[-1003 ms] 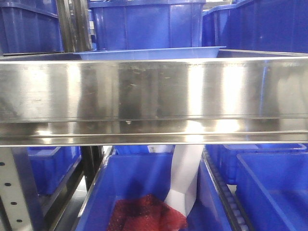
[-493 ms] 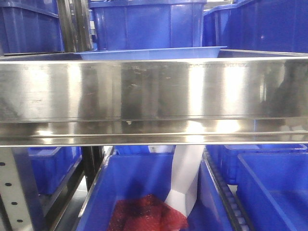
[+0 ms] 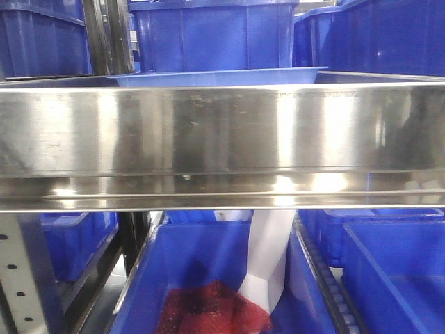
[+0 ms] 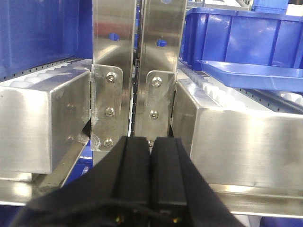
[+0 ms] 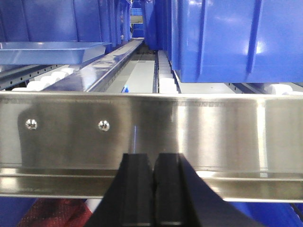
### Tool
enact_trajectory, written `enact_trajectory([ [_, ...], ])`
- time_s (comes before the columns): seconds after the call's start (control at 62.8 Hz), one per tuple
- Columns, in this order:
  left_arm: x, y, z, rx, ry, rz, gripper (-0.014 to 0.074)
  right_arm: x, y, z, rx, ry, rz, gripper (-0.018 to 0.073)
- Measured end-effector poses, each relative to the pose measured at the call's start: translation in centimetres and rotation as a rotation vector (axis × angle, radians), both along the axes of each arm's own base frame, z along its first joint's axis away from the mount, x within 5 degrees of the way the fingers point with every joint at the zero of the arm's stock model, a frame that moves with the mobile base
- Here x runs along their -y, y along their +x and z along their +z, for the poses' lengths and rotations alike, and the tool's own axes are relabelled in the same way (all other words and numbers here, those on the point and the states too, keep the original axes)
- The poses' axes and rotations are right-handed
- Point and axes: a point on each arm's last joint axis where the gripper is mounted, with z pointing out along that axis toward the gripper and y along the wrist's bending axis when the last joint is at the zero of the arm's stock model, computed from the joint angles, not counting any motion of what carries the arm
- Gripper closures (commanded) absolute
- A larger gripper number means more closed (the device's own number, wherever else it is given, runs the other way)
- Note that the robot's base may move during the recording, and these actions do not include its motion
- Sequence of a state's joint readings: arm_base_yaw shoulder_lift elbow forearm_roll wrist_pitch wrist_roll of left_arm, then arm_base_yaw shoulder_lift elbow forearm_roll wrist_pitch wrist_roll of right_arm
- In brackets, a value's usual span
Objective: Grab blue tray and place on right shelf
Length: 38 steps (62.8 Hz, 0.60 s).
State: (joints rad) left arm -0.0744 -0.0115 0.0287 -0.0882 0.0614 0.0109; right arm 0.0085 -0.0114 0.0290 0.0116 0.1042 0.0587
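I see the blue tray (image 3: 222,75) sitting on the right shelf (image 3: 222,132), top middle, with nothing showing in it. A deep blue bin (image 3: 201,278) below holds something red (image 3: 208,309) (maybe netting). The left gripper (image 4: 150,144) and right gripper (image 5: 155,161) are squeezed closed, holding nothing.

No legible text, label, brand mark, number or sign appears in any of the three views. The wide polished stainless-steel front lip of the shelf (image 3: 222,139) carries only reflections and fine scratches, and the deep dark blue plastic bins (image 5: 227,38) and the shallow light periwinkle-blue plastic tray (image 4: 255,74) present plain, unmarked faces. The perforated grey steel uprights (image 4: 113,47) show bolts and holes only, with no stamping that can be read.
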Motion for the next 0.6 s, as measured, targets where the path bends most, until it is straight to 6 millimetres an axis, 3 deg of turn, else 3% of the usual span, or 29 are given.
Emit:
enact_trajectory([
  [0.605, 0.0, 0.0, 0.0, 0.0, 0.0, 0.0, 0.0645, 0.0, 0.0, 0.0, 0.0, 0.0, 0.0, 0.0504],
])
